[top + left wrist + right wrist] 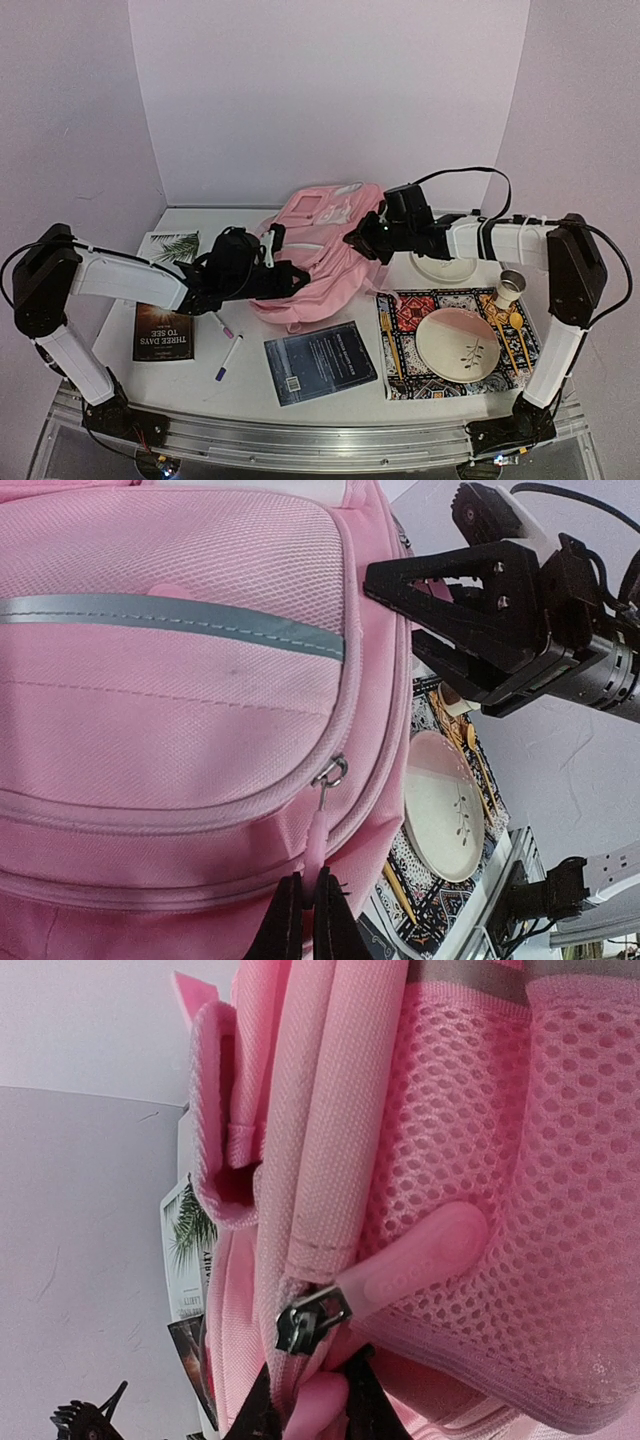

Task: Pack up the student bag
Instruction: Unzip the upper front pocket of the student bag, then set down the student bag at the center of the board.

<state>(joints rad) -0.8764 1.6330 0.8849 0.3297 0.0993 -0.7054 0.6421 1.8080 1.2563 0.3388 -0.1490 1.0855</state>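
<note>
The student bag (322, 252), a large pink backpack, lies in the middle of the table. My left gripper (296, 279) is at its near left side. In the left wrist view it (309, 905) is shut on a pink zipper pull (319, 842) of the front pocket (170, 680). My right gripper (353, 241) is at the bag's right side. In the right wrist view it (318, 1405) is shut on a pink zipper pull (322, 1403) beside the mesh side pocket (520, 1150). A second pull (415, 1260) on a metal slider (310, 1320) lies free just above.
A "Three Days to See" book (163, 332), a palm-cover book (170, 246) and a dark book (320, 362) lie left and front. Two markers (229, 356) lie near them. A patterned placemat (405, 310) at the right holds a plate (458, 343), wooden cutlery and a cup (510, 289).
</note>
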